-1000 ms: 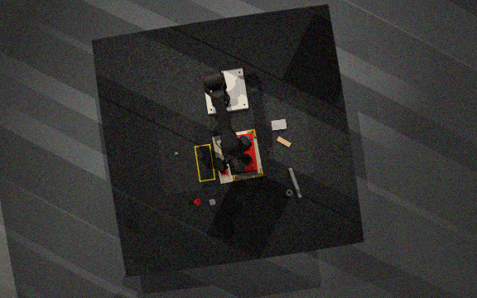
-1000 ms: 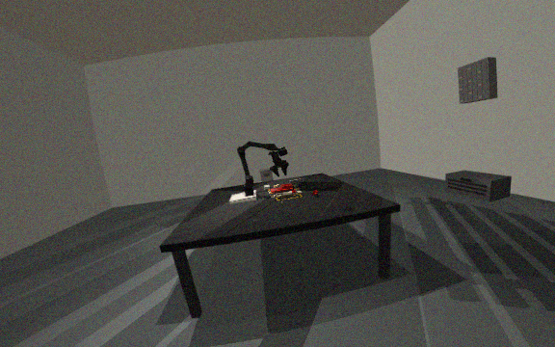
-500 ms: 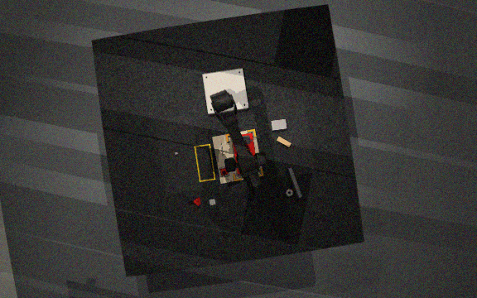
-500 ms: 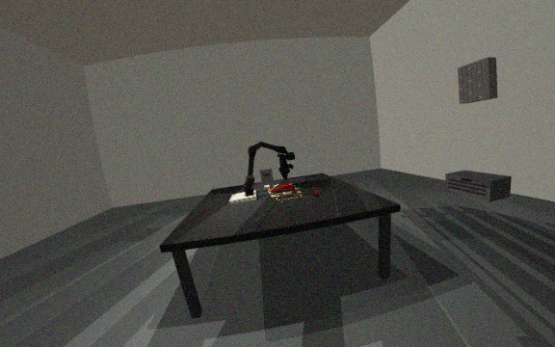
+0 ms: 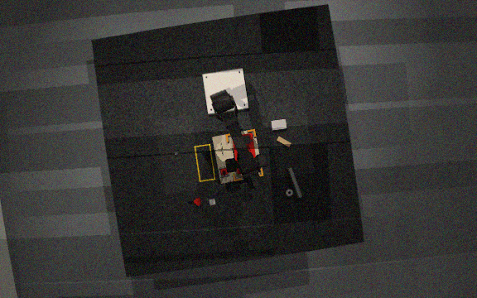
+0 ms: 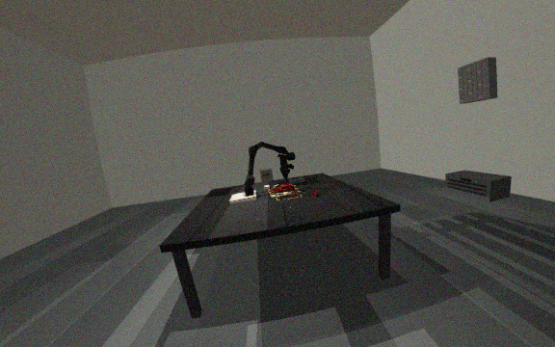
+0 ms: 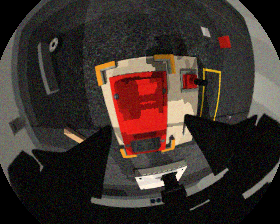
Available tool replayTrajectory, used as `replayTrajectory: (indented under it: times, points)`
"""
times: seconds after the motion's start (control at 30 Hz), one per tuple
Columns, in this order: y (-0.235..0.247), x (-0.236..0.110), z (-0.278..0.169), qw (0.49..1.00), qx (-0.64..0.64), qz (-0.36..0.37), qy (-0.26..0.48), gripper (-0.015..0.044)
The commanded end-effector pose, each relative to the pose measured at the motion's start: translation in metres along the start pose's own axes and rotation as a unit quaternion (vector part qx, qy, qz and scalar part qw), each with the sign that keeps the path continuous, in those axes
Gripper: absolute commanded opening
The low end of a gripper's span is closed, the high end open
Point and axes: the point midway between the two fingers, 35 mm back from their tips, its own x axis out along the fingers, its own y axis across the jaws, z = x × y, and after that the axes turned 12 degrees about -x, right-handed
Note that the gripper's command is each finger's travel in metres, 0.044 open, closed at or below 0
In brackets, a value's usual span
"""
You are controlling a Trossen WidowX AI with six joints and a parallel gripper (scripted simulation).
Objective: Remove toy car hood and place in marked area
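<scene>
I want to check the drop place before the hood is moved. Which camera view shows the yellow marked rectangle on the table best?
The top view: the yellow marked rectangle shows whole, just beside the toy car, with nothing inside it. The wrist view shows only its distorted outline near the car's edge. In the exterior view it is too small to make out.
</scene>
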Motion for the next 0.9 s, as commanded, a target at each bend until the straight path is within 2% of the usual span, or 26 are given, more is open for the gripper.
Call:
replayTrajectory:
  times: [0.0,0.87]
  points:
    - [0.001,0.005,0.000,1.000,0.003,0.002,0.002,0.0440]
    - [0.001,0.028,0.001,1.000,0.003,0.002,0.002,0.0440]
